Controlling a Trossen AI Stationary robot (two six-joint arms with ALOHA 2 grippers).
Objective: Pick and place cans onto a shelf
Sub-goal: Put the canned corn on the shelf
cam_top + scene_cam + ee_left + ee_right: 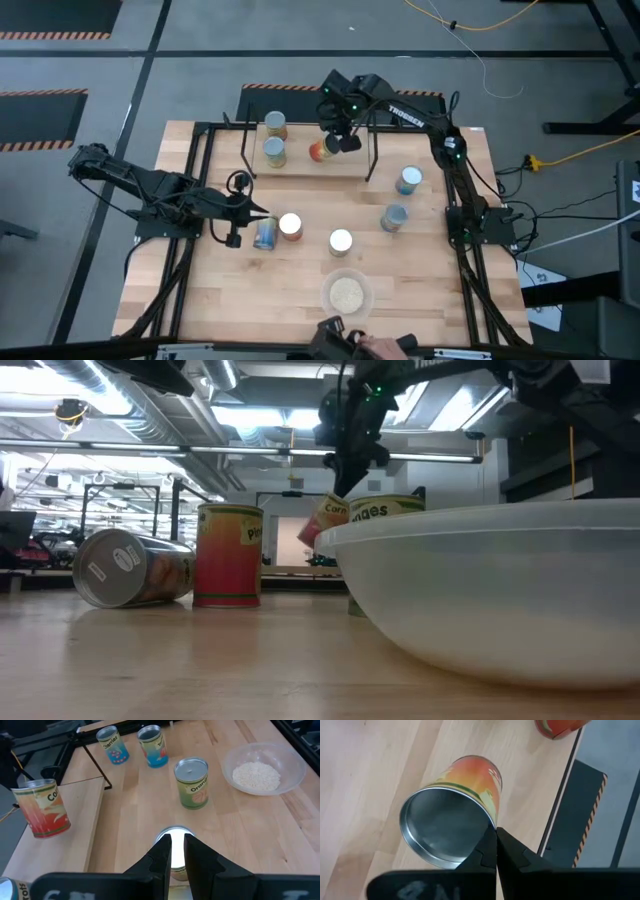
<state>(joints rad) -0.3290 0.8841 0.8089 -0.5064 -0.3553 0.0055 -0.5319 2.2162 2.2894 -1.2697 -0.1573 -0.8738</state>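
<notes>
My right gripper (338, 140) is shut on a red-orange can (321, 151) over the shelf (352, 166); the can also shows in the low view (325, 520) and the left wrist view (42, 807). Two cans (275, 124) (274, 152) stand on the shelf's left end. My left gripper (177, 851) has only a narrow gap between its fingers. It is over the silver top of an upright red can (290, 226), beside a can lying on its side (265, 234). I cannot tell whether it touches either can. An orange-labelled can (341, 241) and two blue cans (408, 180) (395, 218) stand on the table. My right gripper pinches the can's rim wall (489, 822) at its open silver end, one finger inside the hollow and one outside. The fingers come from above, pointing down. The can hangs tilted below them over the shelf board; I cannot tell whether its lower end touches the board.
A clear bowl of pale grains (347, 293) stands near the table's near edge and fills the right of the low view (500, 590). The shelf's black uprights (372, 150) stand beside the held can. A person's hand (378, 346) shows at the near edge.
</notes>
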